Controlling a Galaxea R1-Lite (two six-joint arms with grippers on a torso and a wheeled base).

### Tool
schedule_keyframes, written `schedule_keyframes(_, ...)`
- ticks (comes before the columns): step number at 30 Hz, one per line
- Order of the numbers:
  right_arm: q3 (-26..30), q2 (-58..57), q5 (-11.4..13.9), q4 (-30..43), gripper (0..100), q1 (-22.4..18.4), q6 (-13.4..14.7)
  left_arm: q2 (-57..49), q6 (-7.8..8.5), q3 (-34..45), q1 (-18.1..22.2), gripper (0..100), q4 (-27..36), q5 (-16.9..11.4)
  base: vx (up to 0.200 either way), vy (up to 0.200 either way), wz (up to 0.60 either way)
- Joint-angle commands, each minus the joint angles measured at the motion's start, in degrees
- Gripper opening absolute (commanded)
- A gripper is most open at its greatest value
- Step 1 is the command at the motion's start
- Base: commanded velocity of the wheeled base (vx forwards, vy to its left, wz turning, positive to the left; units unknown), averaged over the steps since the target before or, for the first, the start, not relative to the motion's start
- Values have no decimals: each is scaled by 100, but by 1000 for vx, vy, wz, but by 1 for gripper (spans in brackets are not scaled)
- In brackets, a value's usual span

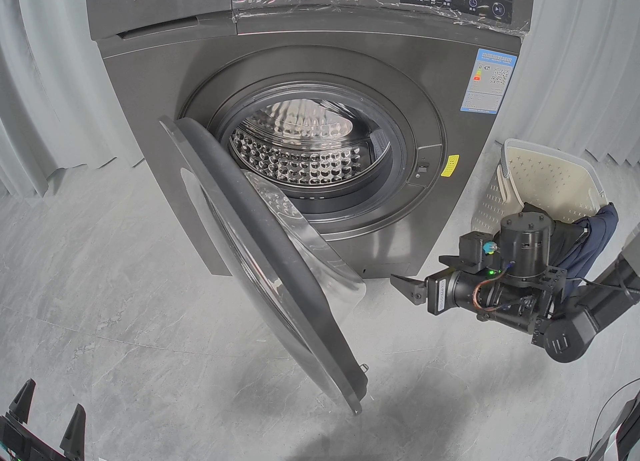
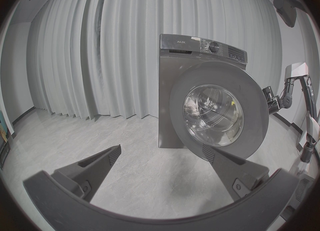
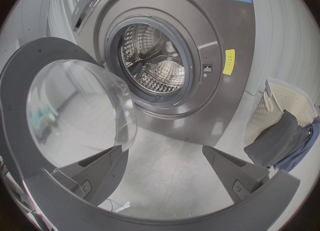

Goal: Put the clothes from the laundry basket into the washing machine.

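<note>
I am recording the clothes, one dark grey piece and one blue, as hanging over the near rim of the laundry basket. In the head view the basket is standing at the 3 o'clock side of the washing machine, and the draped cloth is trailing from about 1 o'clock down to 7 o'clock. The right gripper is hovering just beside the basket with its jaws spread wide and nothing between them. It is pointing toward 9 o'clock, at the open door, so the clothes are lying behind it at roughly 2 o'clock. I am judging that this arm must turn back before any pick. The left gripper, equally wide and empty, is waiting well apart at 7 o'clock, so the right arm is the nearer.
</note>
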Motion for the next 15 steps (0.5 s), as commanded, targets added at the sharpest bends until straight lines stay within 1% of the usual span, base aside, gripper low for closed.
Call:
schedule_keyframes(1,-428,707,-6,-147,100,-66,-12,-77,-2,101,2,100,0,-2,0,0,0)
schedule_keyframes(4,-823,1041,3,-147,100,-13,-12,-68,-2,101,2,100,0,-2,0,0,0)
schedule_keyframes(7,-1052,1190,11,-147,100,22,-12,-68,-2,101,2,100,0,-2,0,0,0)
schedule_keyframes(9,-1078,1208,11,-139,100,39,-12,-68,-2,101,2,100,0,-2,0,0,0)
schedule_keyframes(10,-1104,1225,20,-147,100,250,-12,-77,-2,101,2,100,0,-2,0,0,0)
schedule_keyframes(15,-1069,1190,11,-165,100,514,6,-77,-2,101,2,100,0,-2,0,0,0)
